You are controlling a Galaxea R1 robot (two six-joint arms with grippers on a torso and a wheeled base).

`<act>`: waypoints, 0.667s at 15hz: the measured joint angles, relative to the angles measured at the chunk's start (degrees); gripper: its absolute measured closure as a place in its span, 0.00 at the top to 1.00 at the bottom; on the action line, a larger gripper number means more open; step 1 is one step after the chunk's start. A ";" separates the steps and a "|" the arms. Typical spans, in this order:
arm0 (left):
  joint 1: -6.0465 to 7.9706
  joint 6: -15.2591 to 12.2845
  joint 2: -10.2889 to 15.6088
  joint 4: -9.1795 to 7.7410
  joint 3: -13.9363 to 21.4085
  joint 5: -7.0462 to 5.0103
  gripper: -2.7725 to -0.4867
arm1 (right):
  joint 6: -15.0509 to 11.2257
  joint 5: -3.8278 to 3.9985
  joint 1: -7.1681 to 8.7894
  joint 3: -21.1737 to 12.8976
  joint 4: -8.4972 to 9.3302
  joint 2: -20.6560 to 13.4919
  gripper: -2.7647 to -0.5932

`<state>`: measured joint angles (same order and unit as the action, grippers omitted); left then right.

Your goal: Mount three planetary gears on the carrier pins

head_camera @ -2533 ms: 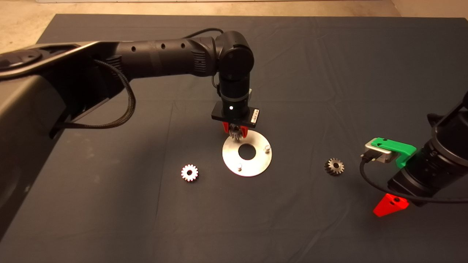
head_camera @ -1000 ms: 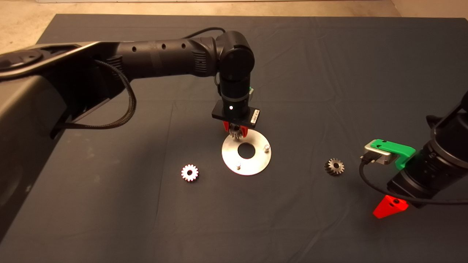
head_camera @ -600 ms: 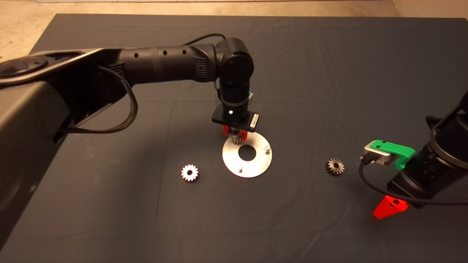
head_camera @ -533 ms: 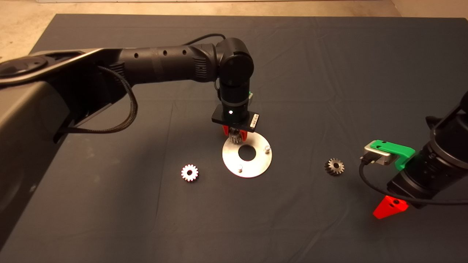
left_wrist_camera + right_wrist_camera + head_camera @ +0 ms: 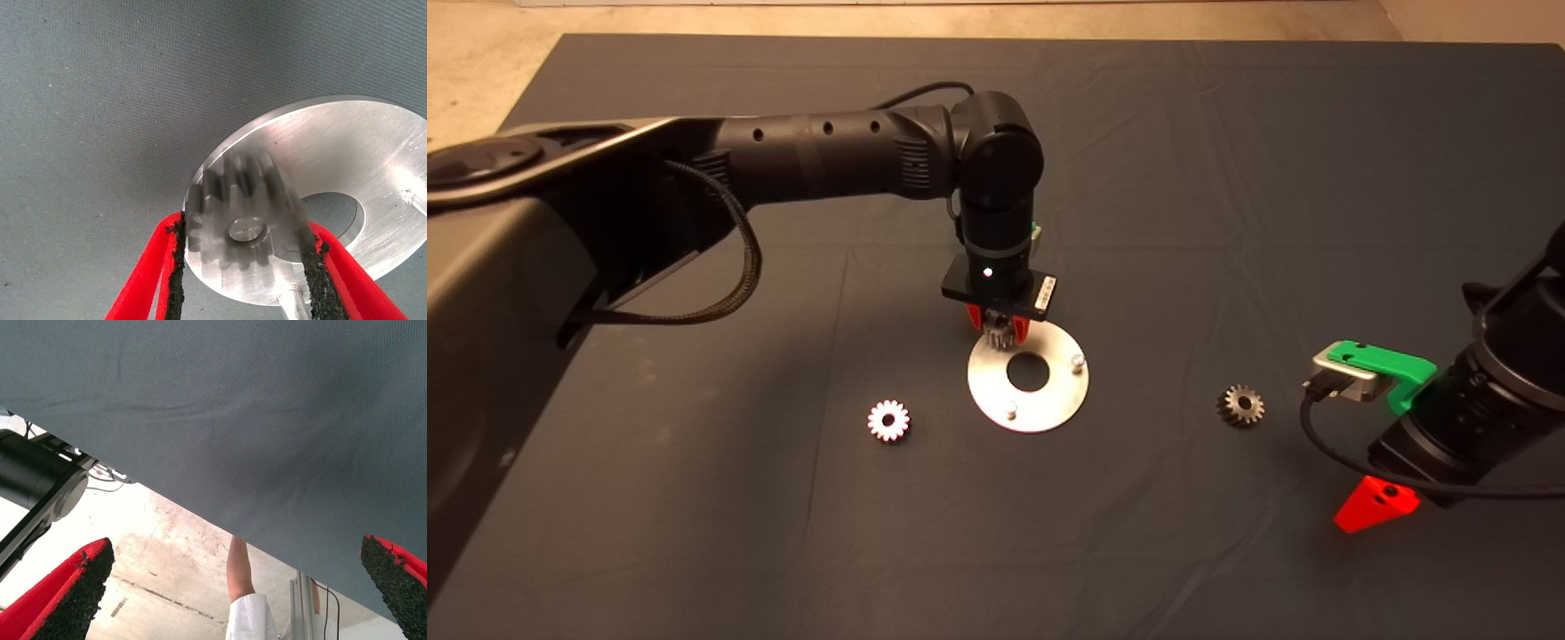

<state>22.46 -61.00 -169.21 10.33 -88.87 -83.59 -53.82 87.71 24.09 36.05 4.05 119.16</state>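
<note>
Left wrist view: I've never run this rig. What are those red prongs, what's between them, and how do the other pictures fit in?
Those prongs are the left gripper, seen from its wrist camera. It is opening to release one gear over the shiny disc; a pin end shows through the bore, though full seating is unclear. The overhead camera shows the same gripper at the disc, two bare pins, and two loose gears on the mat. The right gripper waits open at the mat's edge; its camera sees the floor and a person's leg.
</note>
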 joint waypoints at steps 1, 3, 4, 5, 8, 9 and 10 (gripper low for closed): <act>0.10 0.00 0.00 -0.02 -0.02 0.00 0.27 | 0.00 0.00 0.01 0.00 0.00 -0.01 1.00; 0.11 0.00 -0.01 -0.02 -0.02 -0.01 0.29 | 0.00 0.00 0.00 0.00 0.00 -0.01 0.99; 0.12 0.00 -0.01 -0.02 -0.02 0.00 0.29 | 0.00 0.00 0.00 0.00 0.00 0.00 1.00; 0.14 0.01 0.00 -0.03 -0.02 -0.06 0.33 | 0.00 0.00 0.00 0.00 0.00 0.00 0.99; 1.05 0.23 0.00 -0.63 -0.02 -1.05 0.38 | 0.00 0.00 0.00 0.00 0.00 -0.01 0.99; 2.39 0.26 0.00 -0.94 0.00 -2.24 0.42 | 0.00 0.00 0.00 0.00 0.00 -0.01 0.99; 4.03 0.26 0.02 -1.10 0.06 -3.21 0.43 | 0.00 0.00 0.00 0.00 0.00 -0.01 0.99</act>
<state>26.49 -60.75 -169.18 9.23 -88.81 -86.80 -53.82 87.71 24.09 36.05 4.05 119.15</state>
